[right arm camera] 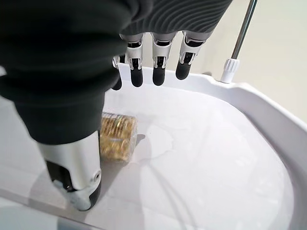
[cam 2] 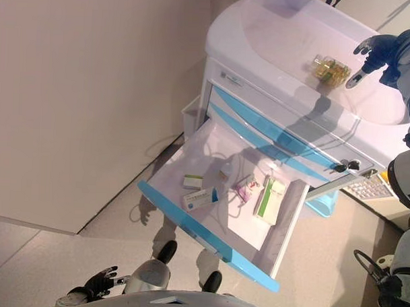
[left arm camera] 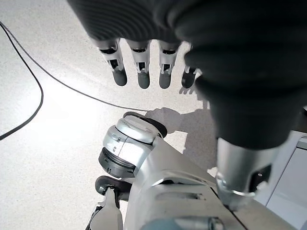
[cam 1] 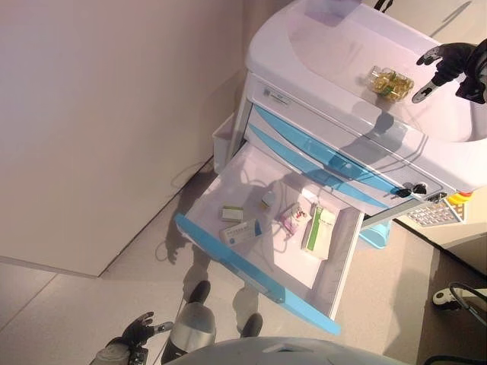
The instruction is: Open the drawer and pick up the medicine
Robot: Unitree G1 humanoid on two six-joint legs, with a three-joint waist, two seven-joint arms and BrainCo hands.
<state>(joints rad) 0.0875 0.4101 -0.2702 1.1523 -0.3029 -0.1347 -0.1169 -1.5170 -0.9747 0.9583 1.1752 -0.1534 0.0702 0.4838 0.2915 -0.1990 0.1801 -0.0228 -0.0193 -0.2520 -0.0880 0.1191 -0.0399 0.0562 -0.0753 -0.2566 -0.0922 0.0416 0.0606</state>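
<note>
1. Drawer point(cam 1: 251, 262) of the white cart point(cam 1: 335, 114), seen from the left eye, stands pulled fully out, a shallow white tray with a glossy blue front. Inside lie flat cardboard medicine boxes: a white-and-blue box point(cam 1: 241, 231) near the front, a small green-edged box point(cam 1: 232, 213), a pink packet point(cam 1: 293, 219) and a long green-and-white box point(cam 1: 319, 230).
2. Right eye view: on the cart's smooth, rimmed worktop point(cam 2: 283, 35) sits a clear packet of yellow capsules point(cam 2: 331, 70). The right hand point(cam 2: 371, 53) hovers just beside it, apart from it.
3. Left wrist view: the left hand point(left arm camera: 144, 67) hangs low over the speckled floor point(left arm camera: 53, 134), fingers straight and spread, holding nothing.
4. Right wrist view: the right hand's fingers point(right arm camera: 158, 67) are straight and relaxed, holding nothing, above the worktop's curved white rim, with the capsule packet lying beyond the thumb.
</note>
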